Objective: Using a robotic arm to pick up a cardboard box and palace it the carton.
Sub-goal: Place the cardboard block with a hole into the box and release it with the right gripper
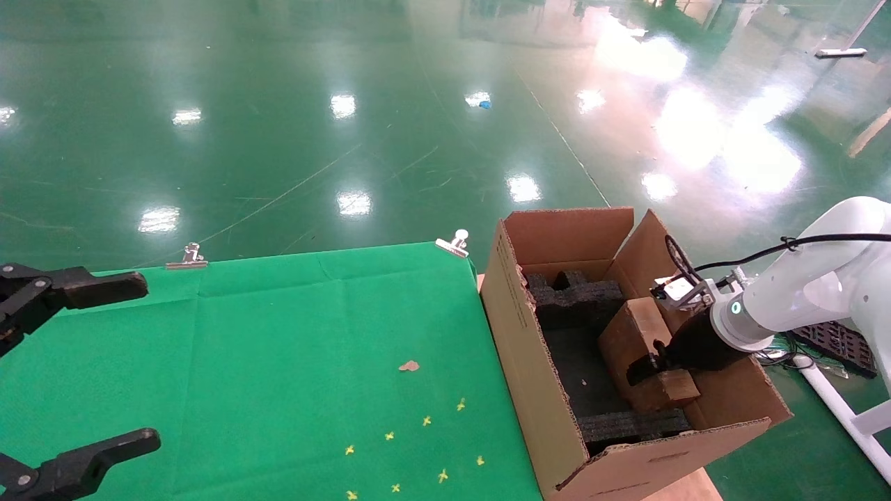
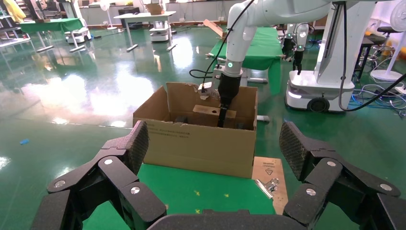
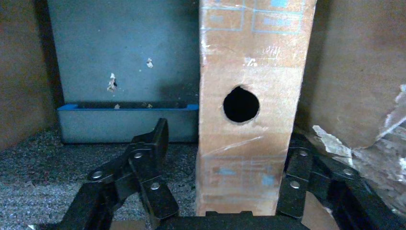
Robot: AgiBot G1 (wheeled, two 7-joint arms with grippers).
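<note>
Head view | right tool inside carton, fingers spread, one clear of cardboard box | box standing among foam | left tool spread wide over counter

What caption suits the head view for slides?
Open right gripper straddles small box inside carton; left gripper idle over table.

Nothing here can be read properly. The carton carries a line of small dark print along its near wall, too small to make out. The cardboard box shows faint blue printed panels, equally illegible.
</note>
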